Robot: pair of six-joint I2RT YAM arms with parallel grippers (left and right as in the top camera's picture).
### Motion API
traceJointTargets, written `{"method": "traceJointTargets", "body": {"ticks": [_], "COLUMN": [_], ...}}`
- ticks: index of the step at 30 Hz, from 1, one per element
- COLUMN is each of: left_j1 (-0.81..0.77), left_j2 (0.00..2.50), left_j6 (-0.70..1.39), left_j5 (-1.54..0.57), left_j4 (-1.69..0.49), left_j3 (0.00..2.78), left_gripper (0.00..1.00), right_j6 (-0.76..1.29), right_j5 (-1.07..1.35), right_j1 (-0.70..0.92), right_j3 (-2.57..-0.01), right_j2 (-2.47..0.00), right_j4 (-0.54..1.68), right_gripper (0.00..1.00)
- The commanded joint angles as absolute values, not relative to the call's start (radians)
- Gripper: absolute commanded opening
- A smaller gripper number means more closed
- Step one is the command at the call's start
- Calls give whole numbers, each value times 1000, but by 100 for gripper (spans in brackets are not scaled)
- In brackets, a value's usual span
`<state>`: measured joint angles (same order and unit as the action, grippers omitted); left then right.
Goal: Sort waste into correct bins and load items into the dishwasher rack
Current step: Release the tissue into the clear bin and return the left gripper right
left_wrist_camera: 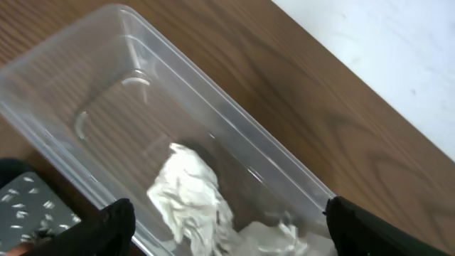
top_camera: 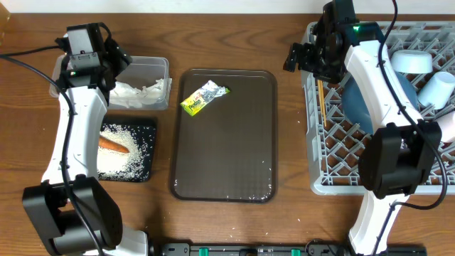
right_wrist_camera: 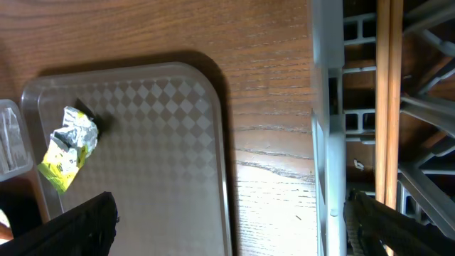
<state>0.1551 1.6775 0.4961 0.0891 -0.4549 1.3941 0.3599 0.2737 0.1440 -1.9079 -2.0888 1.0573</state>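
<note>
The crumpled white tissue (top_camera: 142, 91) lies in the clear tub (top_camera: 158, 65); it also shows in the left wrist view (left_wrist_camera: 192, 195). My left gripper (top_camera: 117, 60) hovers open and empty above the tub (left_wrist_camera: 227, 235). White rice (top_camera: 128, 153) and the carrot piece (top_camera: 114, 144) lie in the black tray (top_camera: 148, 128). The silver-yellow-green wrapper (top_camera: 205, 96) lies on the brown tray (top_camera: 224, 163), seen also in the right wrist view (right_wrist_camera: 70, 146). My right gripper (top_camera: 302, 57) is open and empty above the grey rack's left edge (top_camera: 313, 142). Chopsticks (right_wrist_camera: 387, 99), the dark blue bowl (top_camera: 359, 99), the light blue bowl (top_camera: 412, 60) and a white cup (top_camera: 437, 89) sit in the rack.
The brown tray stands between the bins and the rack. A strip of bare wood (right_wrist_camera: 270, 142) separates the tray from the rack wall (right_wrist_camera: 325, 107). The table's far edge runs just behind the tub (left_wrist_camera: 370, 85).
</note>
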Motion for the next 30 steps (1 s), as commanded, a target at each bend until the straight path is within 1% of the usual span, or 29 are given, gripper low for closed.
{"method": "traceJointTargets", "body": {"ticks": [1, 4, 6, 7, 9, 12, 14, 18, 20, 23, 27, 30], "left_j1": [149, 134, 104, 79, 24, -81, -147, -256, -292, -321, -327, -326], "left_j2": [1653, 1652, 1654, 1654, 1655, 1667, 1684, 1740, 1774, 1829, 1896, 1934], "left_j6": [485, 451, 441, 441, 413, 304, 269, 266, 271, 366, 636, 792], "left_j5": [-118, -361, -459, -472, -461, -452, -438, -302, -274, -270, -241, -241], "left_j4": [-474, -484, -493, -496, -496, -496, -496, -497, -496, -495, -496, -478], "left_j3": [1393, 1393, 1393, 1392, 1389, 1385, 1384, 1384, 1384, 1384, 1384, 1384], "left_gripper": [91, 91, 91, 91, 91, 91, 93, 95, 96, 98, 98, 98], "right_j6": [370, 370, 370, 370, 370, 370, 370, 370, 370, 370, 370, 370], "right_j5": [278, 278, 278, 278, 278, 278, 278, 278, 278, 278, 278, 277], "right_j1": [152, 152, 152, 152, 152, 152, 152, 152, 152, 152, 152, 152], "right_j3": [-1909, -1909, -1909, -1909, -1909, -1909, -1909, -1909, -1909, -1909, -1909, -1909], "right_j2": [-2094, -2094, -2094, -2094, -2094, -2094, -2094, -2094, -2094, -2094, -2094, -2094], "right_j4": [1058, 1058, 1058, 1058, 1058, 1058, 1058, 1058, 1058, 1058, 1058, 1058], "right_gripper": [99, 99, 99, 99, 99, 99, 99, 99, 99, 99, 99, 99]}}
